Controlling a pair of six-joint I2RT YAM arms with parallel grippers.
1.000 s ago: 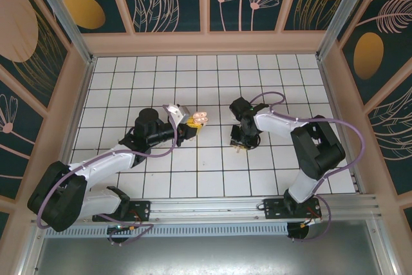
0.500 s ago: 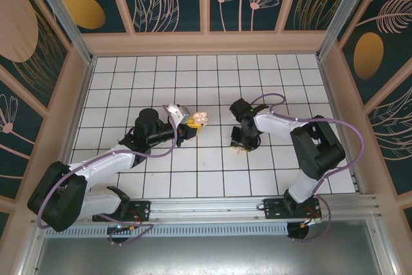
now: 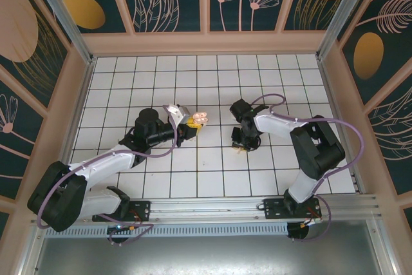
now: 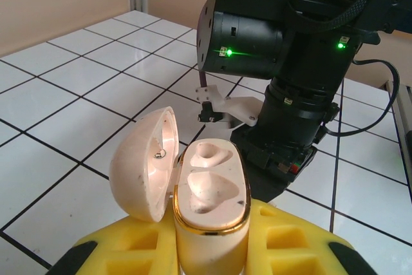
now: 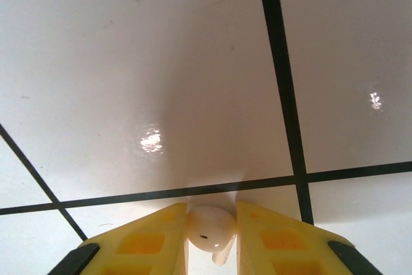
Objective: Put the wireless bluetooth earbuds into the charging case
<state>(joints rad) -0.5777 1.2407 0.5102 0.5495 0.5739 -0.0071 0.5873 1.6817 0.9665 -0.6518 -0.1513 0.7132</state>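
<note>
Now, the left gripper (image 4: 210,239) has its yellow fingers (image 4: 135,246) clamped tight on the charging case (image 4: 212,214), gripping the lower body from both sides. The case sits upright in that grip, raised off the white tiled table (image 3: 212,185) near its middle. Its rounded lid (image 4: 143,165) is swung open to the left, and the two moulded wells (image 4: 207,188) in the gold-rimmed top face are bare.

Over on the other side, the right arm (image 4: 290,75) points straight down at the tiles, close behind the case in the left wrist view. The right gripper (image 5: 211,241) is nearly closed, and its two yellow pads (image 5: 151,243) press against either side of a small cream earbud (image 5: 207,227), stem pointing down. The earbud is very near the glossy tile, beside a black grout line (image 5: 193,191). Whether it rests on the tile or has cleared it, nobody can tell from here. From above, case and earbud are near each other but apart.
</note>
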